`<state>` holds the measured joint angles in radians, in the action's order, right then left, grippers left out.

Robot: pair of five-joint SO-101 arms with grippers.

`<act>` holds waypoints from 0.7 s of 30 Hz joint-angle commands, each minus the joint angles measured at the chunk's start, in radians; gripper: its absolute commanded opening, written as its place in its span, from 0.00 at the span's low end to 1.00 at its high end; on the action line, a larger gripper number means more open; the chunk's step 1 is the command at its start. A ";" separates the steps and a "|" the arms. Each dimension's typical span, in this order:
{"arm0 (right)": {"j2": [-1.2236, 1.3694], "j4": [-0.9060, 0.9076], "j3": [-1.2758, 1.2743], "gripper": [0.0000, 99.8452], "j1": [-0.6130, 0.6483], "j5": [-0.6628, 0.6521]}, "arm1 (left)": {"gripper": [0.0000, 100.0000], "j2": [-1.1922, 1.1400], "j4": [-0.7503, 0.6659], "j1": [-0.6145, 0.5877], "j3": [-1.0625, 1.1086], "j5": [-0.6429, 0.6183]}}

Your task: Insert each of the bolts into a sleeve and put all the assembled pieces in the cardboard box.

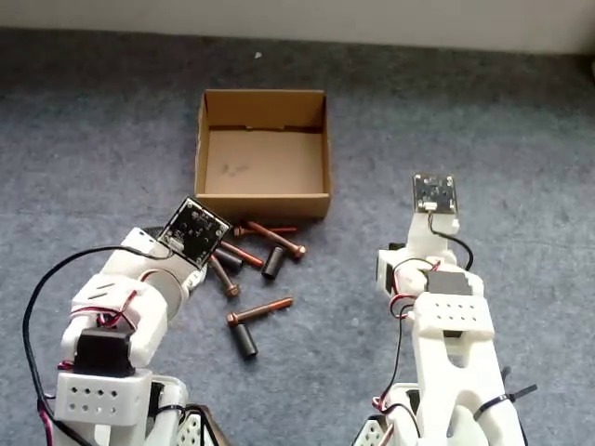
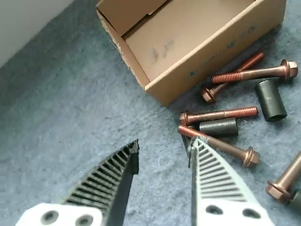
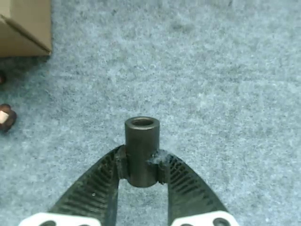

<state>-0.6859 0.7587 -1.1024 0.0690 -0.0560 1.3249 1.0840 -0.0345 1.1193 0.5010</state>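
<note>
My left gripper (image 2: 164, 151) hangs open well above the carpet, at the near edge of a cluster of copper bolts and dark sleeves. One fingertip (image 2: 196, 147) overlaps the shank of a bolt (image 2: 221, 146). Beyond it lie another bolt (image 2: 219, 114) and a sleeve (image 2: 218, 127) side by side, then a second sleeve (image 2: 270, 100). My right gripper (image 3: 141, 162) is shut on a dark sleeve (image 3: 142, 148), held upright with its bore showing, over bare carpet. The open cardboard box (image 1: 263, 153) holds nothing I can see.
More bolts (image 1: 262, 311) and sleeves (image 1: 244, 341) are scattered on the grey carpet in front of the box. The left arm (image 1: 130, 307) stands beside the pile, and the right arm (image 1: 446, 316) is off to the box's right. A box corner (image 3: 23, 23) shows near the right gripper.
</note>
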 commanded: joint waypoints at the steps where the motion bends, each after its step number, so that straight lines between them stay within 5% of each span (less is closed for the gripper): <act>1: -0.027 -0.019 0.012 0.01 -0.004 -0.002 | 0.18 -0.107 0.058 -0.010 -0.117 0.089; 12: -0.027 -0.019 0.012 0.01 -0.004 -0.002 | 0.18 -0.461 0.227 0.108 -0.262 0.605; 21: -0.027 -0.019 0.012 0.01 -0.004 -0.002 | 0.18 -0.470 0.219 0.249 -0.255 0.695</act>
<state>-0.6859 0.7587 -1.1024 0.0690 -0.0560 0.8569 1.3065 0.1557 0.8999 1.1745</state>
